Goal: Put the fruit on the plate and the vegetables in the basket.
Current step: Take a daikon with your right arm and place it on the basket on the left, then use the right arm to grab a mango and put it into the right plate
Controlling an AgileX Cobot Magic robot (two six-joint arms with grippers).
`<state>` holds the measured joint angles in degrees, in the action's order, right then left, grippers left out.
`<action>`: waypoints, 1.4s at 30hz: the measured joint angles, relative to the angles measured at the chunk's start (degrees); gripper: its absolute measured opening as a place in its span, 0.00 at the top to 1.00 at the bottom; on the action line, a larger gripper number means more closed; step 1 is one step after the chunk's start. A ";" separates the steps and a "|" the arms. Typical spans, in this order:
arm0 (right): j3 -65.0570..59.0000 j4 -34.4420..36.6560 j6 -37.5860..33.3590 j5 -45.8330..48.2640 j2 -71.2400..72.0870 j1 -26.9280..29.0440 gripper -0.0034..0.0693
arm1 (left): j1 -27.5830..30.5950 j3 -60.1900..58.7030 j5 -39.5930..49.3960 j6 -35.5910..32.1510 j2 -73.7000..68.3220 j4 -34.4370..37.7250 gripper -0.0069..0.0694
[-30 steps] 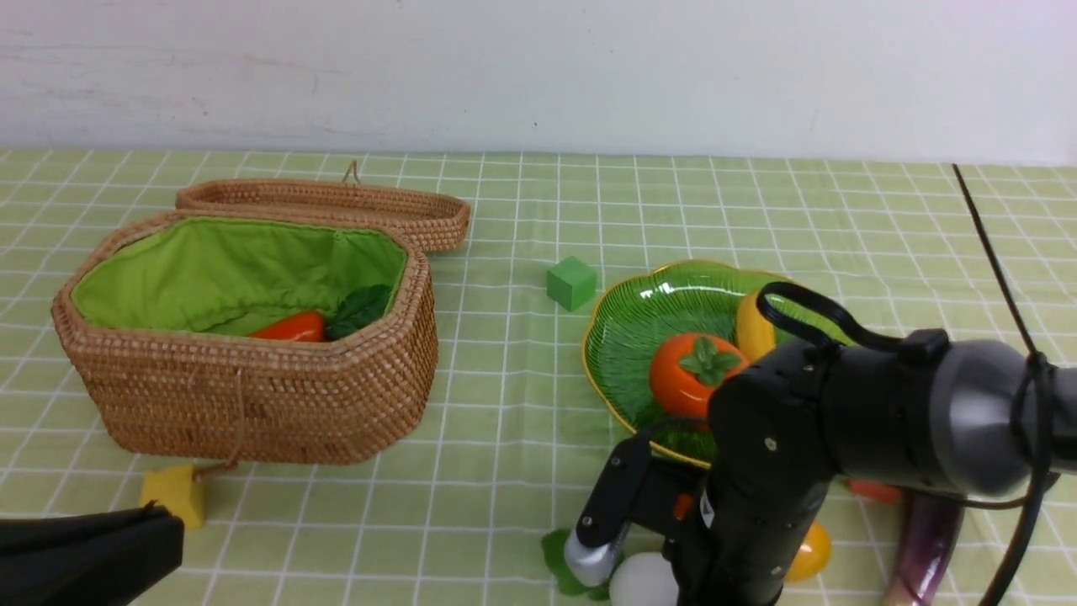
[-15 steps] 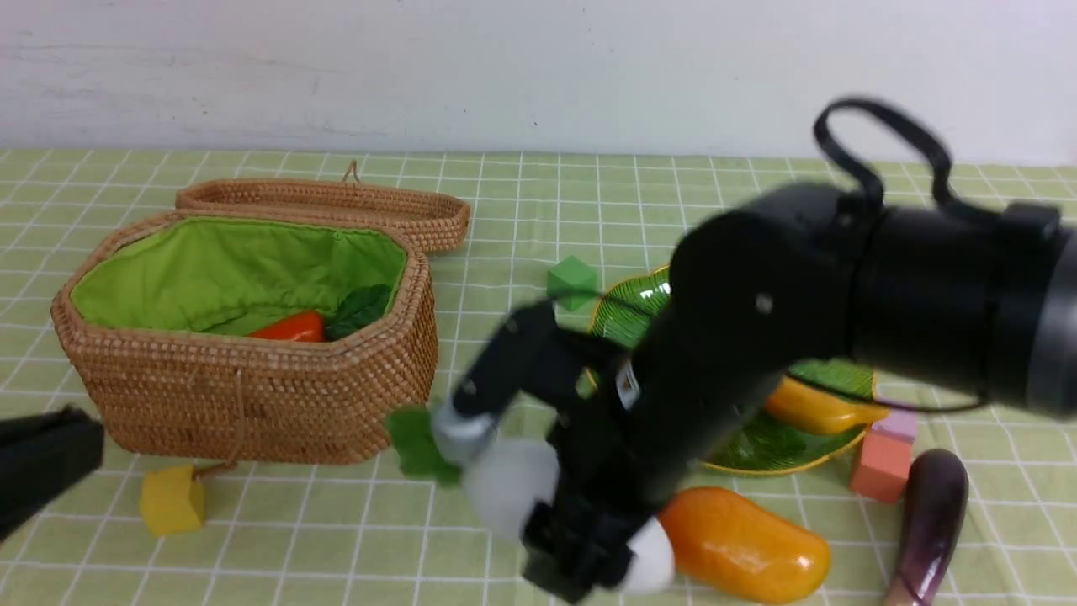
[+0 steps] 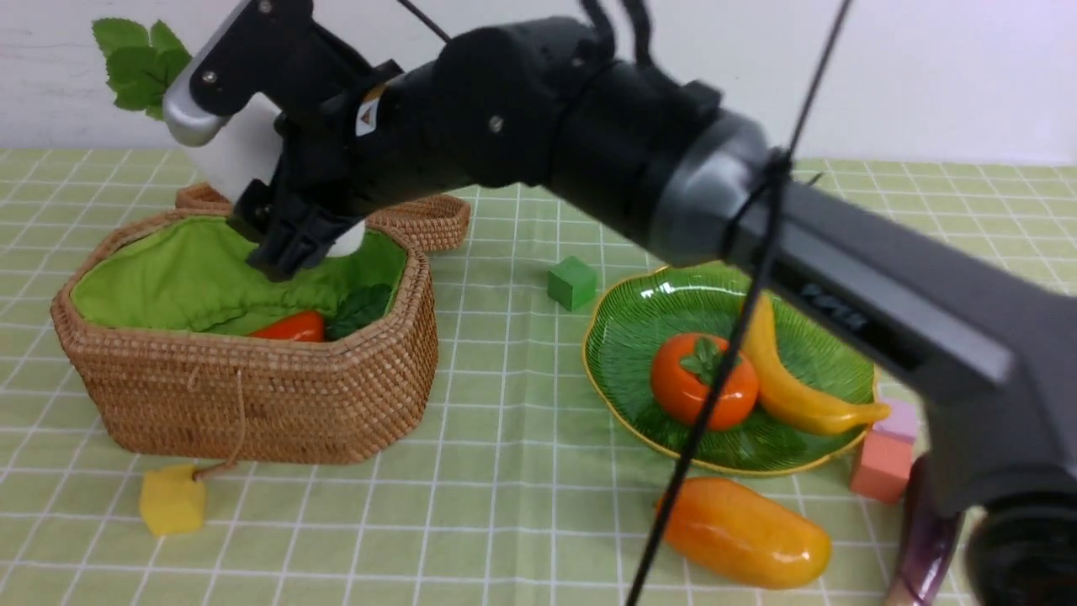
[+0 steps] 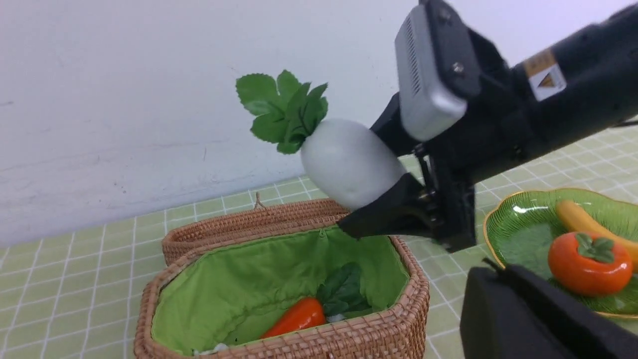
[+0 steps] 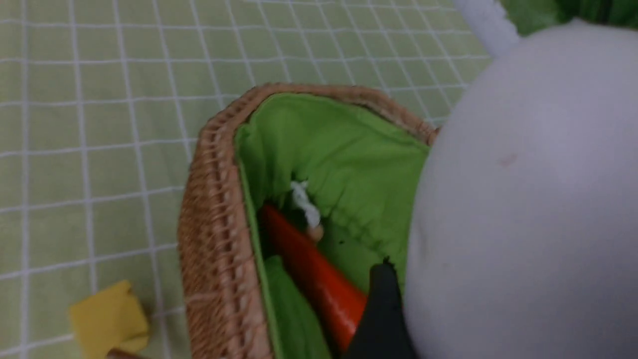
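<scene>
mango (image 3: 745, 532) lain by near edge, right | eggplant (image 3: 925, 539) seen at near right corner | persimmon (image 3: 702, 391) and banana (image 3: 787, 383) set on plate (image 3: 639, 320), right side | chili (image 3: 290, 326) lain in basket (image 3: 269, 404), left side | radish (image 4: 349, 162) held clamped by right gripper (image 3: 238, 185) above basket | left gripper (image 4: 523, 319) shut

Our right gripper (image 3: 261, 181) has lifted the radish (image 3: 236, 160) off the table (image 3: 505, 505). We now hold it above the basket (image 3: 252, 404).

Woven wicker basket (image 3: 278, 412), glossy glass plate (image 3: 631, 328)
</scene>
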<state>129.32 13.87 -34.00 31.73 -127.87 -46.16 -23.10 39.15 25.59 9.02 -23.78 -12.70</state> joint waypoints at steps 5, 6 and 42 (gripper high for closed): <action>2.86 -1.39 0.06 -3.46 -4.35 0.00 0.14 | 0.00 0.00 2.29 1.89 0.00 -1.75 0.93; 2.91 -1.99 0.11 -3.45 -4.66 0.00 0.06 | 0.00 0.00 2.96 1.97 0.00 -1.83 0.93; -51.69 -23.94 33.56 38.66 49.97 3.03 0.83 | 0.00 -0.17 15.52 -37.22 0.00 43.16 0.92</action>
<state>77.63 -10.07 -0.45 70.40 -77.90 -43.12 -23.10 38.98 41.11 -28.20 -23.78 30.47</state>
